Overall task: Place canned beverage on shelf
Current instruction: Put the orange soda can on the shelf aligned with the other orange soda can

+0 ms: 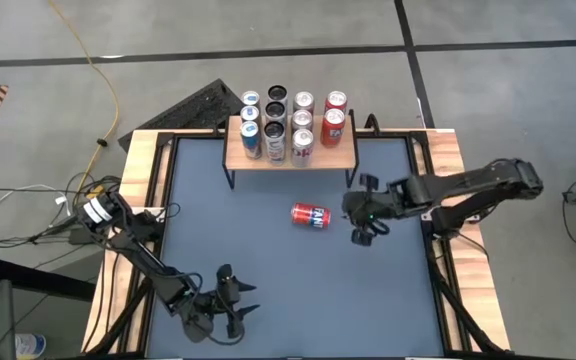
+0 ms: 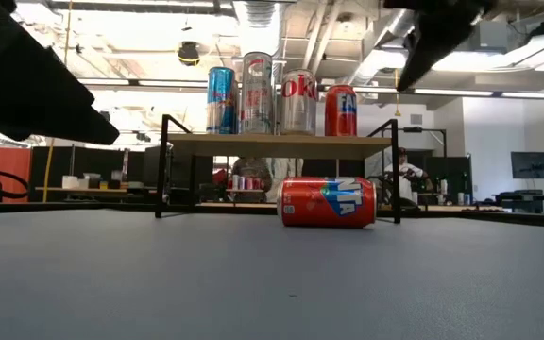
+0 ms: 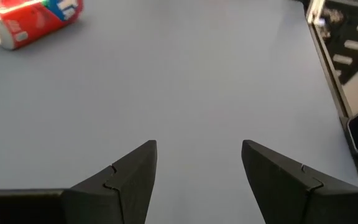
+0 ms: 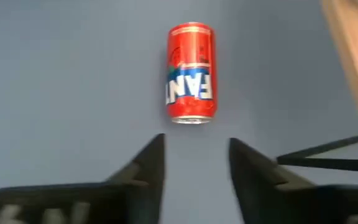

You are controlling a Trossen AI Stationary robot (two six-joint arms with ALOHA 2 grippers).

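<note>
A red canned beverage [image 1: 310,216] [image 2: 329,202] lies on its side on the blue-grey table, just in front of the shelf [image 1: 290,150] [image 2: 281,142], whose wooden top carries several upright cans. My right gripper [image 1: 353,215] [image 4: 194,155] hangs above the table just right of the lying can [image 4: 191,73]. It points slanting down at one end of the can, open, with nothing between its fingers. My left gripper [image 1: 236,300] [image 3: 197,162] waits open near the table's near left corner; the can [image 3: 30,22] shows far ahead of it.
The shelf's black legs [image 2: 163,165] stand on the table at the far side, and one leg [image 4: 328,162] shows close to my right gripper. Wooden rails [image 1: 138,200] border the table on the left and right. Bare table surface [image 1: 298,290] lies between the can and the near edge.
</note>
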